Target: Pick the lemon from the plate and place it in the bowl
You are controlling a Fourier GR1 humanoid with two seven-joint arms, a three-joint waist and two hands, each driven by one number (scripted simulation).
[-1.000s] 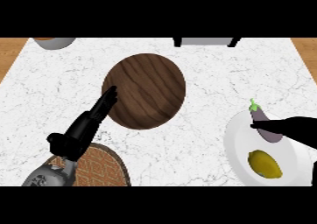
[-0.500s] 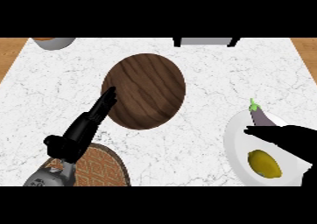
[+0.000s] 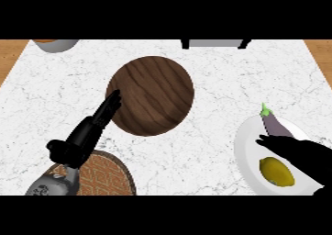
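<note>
A yellow lemon [image 3: 276,171] lies on the white plate [image 3: 245,148] at the lower right, beside a purple eggplant [image 3: 275,124] with a green stem. My right hand [image 3: 305,157] hovers over the plate with its fingers straight, its fingertips just above and left of the lemon; it covers part of the plate and holds nothing. The dark wooden bowl [image 3: 151,95] sits in the middle of the counter. My left hand [image 3: 89,131] rests open at the lower left, fingers pointing up toward the bowl's left rim.
A round woven mat [image 3: 107,176] lies under my left forearm at the bottom left. A grey pot [image 3: 56,45] stands at the back left edge and a dark-legged object [image 3: 216,43] at the back middle. Wooden floor shows past both side edges.
My right hand has moved slightly down over the plate, still near the eggplant. The left hand and the bowl have stayed put.
</note>
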